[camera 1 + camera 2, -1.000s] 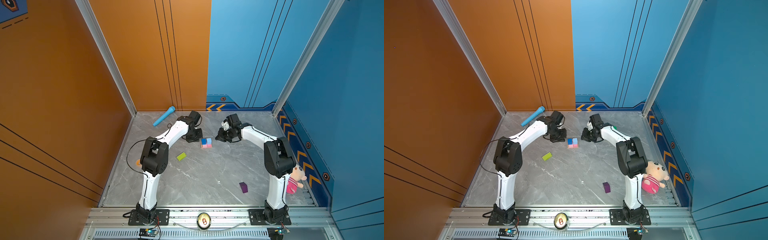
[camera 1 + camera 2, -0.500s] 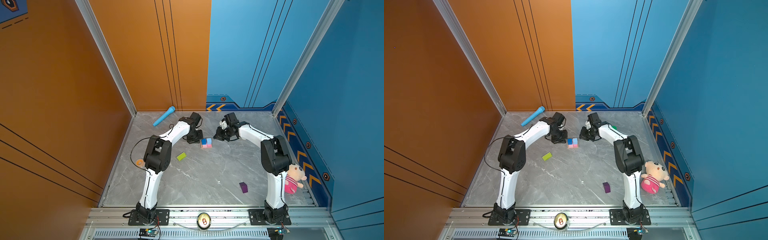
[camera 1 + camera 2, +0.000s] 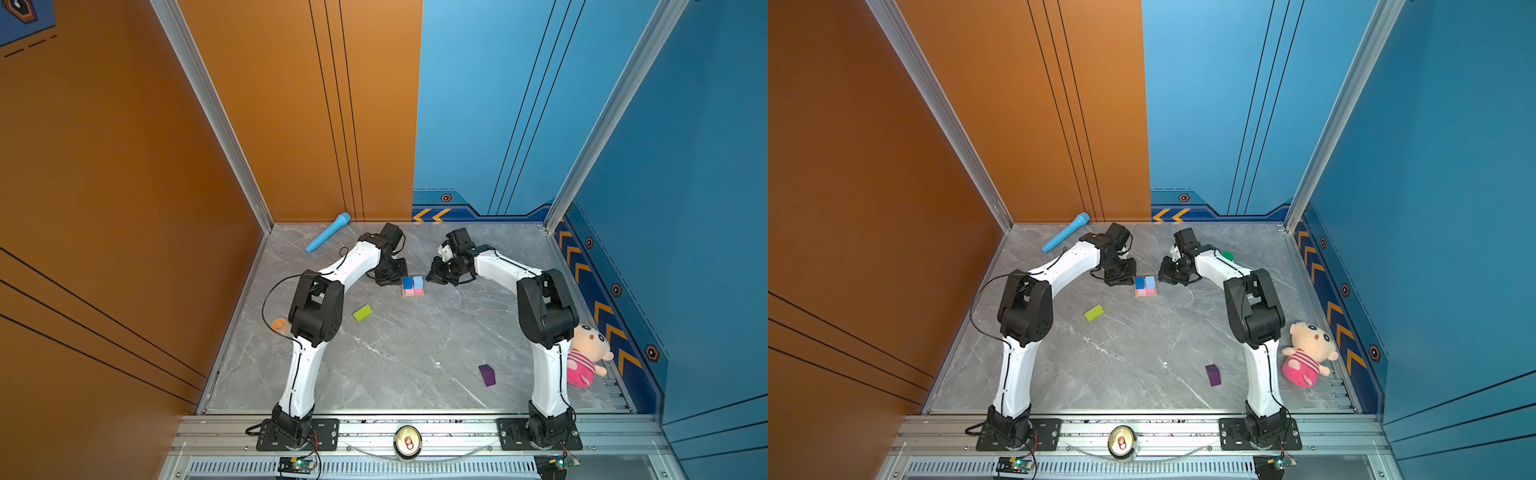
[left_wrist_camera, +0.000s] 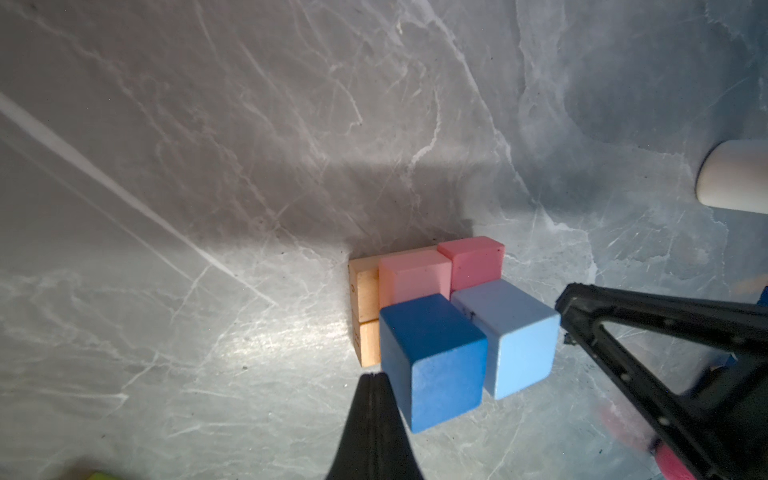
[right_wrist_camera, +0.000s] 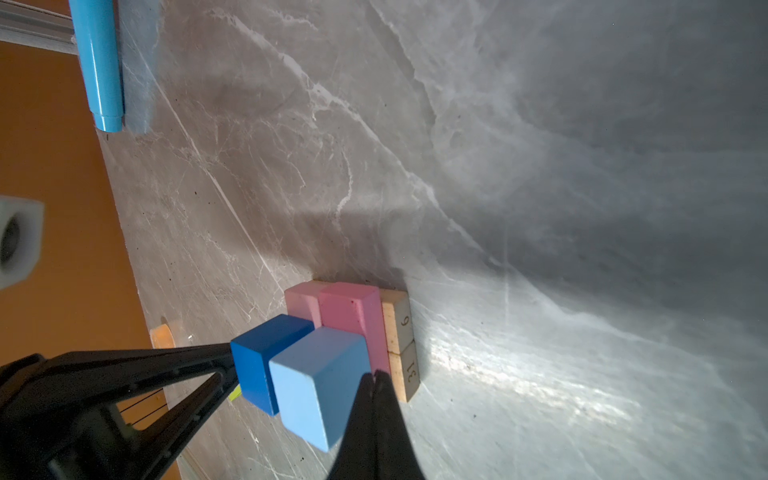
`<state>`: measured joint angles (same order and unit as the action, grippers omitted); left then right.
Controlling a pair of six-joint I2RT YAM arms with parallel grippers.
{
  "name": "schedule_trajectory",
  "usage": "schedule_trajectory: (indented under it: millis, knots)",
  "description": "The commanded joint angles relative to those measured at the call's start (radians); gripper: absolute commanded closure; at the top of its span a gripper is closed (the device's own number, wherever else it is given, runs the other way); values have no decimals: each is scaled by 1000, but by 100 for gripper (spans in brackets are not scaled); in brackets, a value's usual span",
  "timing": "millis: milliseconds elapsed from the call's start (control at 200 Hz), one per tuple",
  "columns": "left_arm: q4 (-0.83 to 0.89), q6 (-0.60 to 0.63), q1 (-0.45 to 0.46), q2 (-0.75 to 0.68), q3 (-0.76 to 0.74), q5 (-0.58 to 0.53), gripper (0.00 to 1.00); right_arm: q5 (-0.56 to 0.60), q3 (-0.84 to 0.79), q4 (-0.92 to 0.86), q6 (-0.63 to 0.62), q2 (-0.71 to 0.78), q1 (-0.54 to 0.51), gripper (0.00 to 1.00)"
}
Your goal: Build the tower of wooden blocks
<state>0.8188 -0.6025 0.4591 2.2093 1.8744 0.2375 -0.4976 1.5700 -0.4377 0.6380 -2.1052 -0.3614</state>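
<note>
Tower (image 3: 412, 286): mid-frame on worktop (image 3: 395, 353), incomplete
Left jaws: pressed together, tip against dark-blue cube (image 4: 432, 357)
Right jaws: pressed together, tip against light-blue cube (image 5: 320, 382)
Lime-green bar (image 3: 363, 313): lower left of tower; probably light, rigid, smooth; pinch long sides mid-length

Tower hemmed in left and right, open from the near side

The left gripper (image 3: 392, 277) and right gripper (image 3: 435, 277), both closed, stand just beside the tower (image 3: 412, 286). Bare table (image 3: 395, 353) spreads near of it, interrupted only by the lime-green bar (image 3: 363, 313) near-left and the dark-purple block (image 3: 487, 375) near-right.
</note>
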Motion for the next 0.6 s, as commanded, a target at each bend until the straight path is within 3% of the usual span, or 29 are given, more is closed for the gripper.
schedule_trajectory:
  millis: [0, 596]
  knots:
    - [9, -9, 9, 25, 31, 16, 100, 4, 25, -30, 19, -3, -13, 100]
    - [8, -17, 17, 35, 43, 27, 100, 4, 33, -29, 25, -12, -29, 100]
